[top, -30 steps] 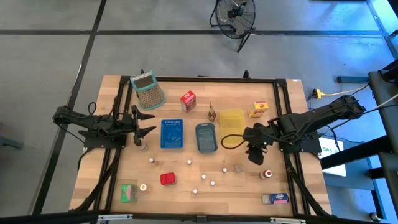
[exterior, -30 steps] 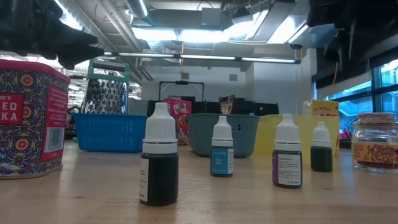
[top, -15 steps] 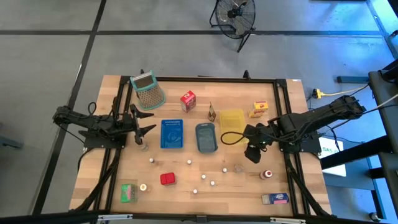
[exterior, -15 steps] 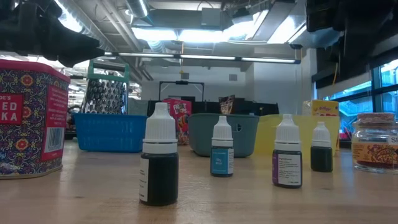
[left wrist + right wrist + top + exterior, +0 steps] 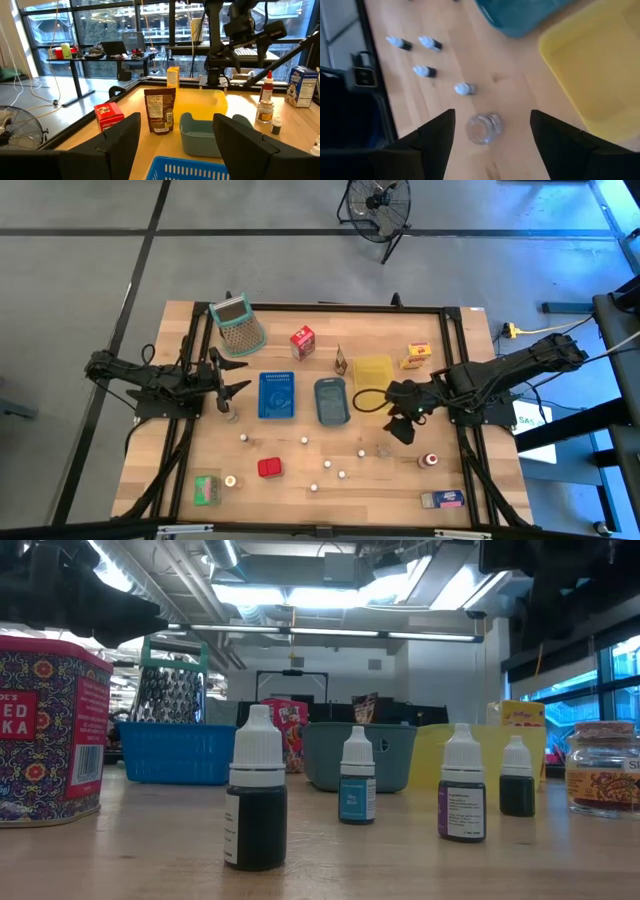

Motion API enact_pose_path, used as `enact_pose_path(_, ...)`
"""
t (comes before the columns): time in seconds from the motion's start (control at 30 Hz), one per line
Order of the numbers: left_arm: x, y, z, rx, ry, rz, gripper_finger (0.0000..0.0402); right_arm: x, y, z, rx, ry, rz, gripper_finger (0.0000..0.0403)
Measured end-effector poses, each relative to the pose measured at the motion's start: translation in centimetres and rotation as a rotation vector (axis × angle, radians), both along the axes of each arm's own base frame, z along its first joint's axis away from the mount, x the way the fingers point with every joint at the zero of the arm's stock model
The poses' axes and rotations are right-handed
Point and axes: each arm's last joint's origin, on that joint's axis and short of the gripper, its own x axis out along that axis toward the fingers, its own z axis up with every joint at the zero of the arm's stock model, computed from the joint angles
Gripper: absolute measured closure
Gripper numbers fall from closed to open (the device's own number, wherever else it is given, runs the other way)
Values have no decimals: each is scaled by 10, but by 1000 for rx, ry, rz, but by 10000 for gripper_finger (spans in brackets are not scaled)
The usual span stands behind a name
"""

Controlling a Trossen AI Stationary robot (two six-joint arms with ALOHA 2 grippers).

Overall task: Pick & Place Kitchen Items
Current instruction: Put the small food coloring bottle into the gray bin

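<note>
Two grippers open, holding nothing. Right gripper (image 5: 401, 427) right of centre, well above table, behind small clear jar (image 5: 384, 449). Go down to it, keep jar centred, close softly. Left gripper (image 5: 231, 384) waiting at left.

1. You have three trays side by side mid-table: a blue tray (image 5: 277, 396), a grey-blue tray (image 5: 331, 401) and a yellow tray (image 5: 374, 371).
2. A green-rimmed box grater stands toward the table's (image 5: 330, 320) far left corner.
3. A floor fan (image 5: 377, 204) stands beyond the table.
</note>
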Motion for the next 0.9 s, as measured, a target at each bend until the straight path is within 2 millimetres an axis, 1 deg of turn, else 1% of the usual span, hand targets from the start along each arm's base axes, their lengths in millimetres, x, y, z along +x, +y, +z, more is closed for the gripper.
enact_pose_path(0.2, 0, 0, 0, 16, 5, -1, 157, 6, 2, 4, 23, -72, 0, 142)
enact_pose_path(0.27, 0, 0, 0, 17, 6, -1, 158, 8, 2, 4, 7, -89, 7, 142)
enact_pose_path(0.37, 0, 0, 0, 17, 6, -1, 156, 7, 1, 2, -21, -71, 4, 142)
enact_pose_path(0.43, 0, 0, 0, 17, 6, -1, 155, 6, 1, 0, -20, -39, 5, 143)
enact_pose_path(0.5, 0, 0, 0, 17, 5, -1, 156, 4, 0, -2, -2, -2, -30, 146)
enact_pose_path(0.57, 0, 0, 0, 18, 5, -1, 157, 3, -2, -1, 34, 28, -71, 152)
enact_pose_path(0.67, 0, 0, 0, 39, 12, 2, 157, -1, -6, 4, 72, 97, -81, 161)
enact_pose_path(0.9, 0, 0, 0, 41, 13, 3, 157, -17, -16, 1, 3, 284, -97, 175)
